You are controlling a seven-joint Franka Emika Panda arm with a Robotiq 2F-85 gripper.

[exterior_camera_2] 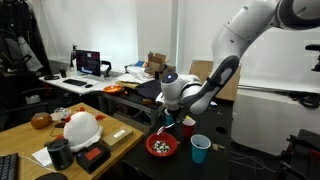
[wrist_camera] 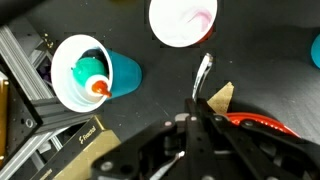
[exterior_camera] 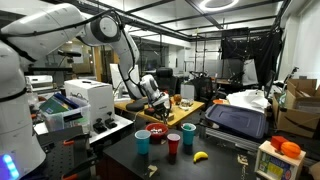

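My gripper (wrist_camera: 195, 105) is shut on a thin metal spoon (wrist_camera: 202, 78) whose bowl points away from the fingers, held above the dark table. In the wrist view a teal cup (wrist_camera: 85, 75) holding a green and orange item lies to the left. A red cup (wrist_camera: 182, 20) with a white inside is ahead, and a red bowl (wrist_camera: 265, 122) is at the right, by a tan tape patch (wrist_camera: 222, 97). In the exterior views the gripper (exterior_camera: 155, 100) (exterior_camera_2: 168, 115) hovers over the red bowl (exterior_camera_2: 161, 146), near the blue cup (exterior_camera_2: 200, 148) and the red cup (exterior_camera: 174, 144).
A second blue cup (exterior_camera: 188, 133) and a banana (exterior_camera: 200, 156) sit on the dark table. A white printer (exterior_camera: 88, 100), a wooden table (exterior_camera: 185, 108) and a dark case (exterior_camera: 238, 120) stand around it. A metal rail (wrist_camera: 25, 80) runs along the table edge.
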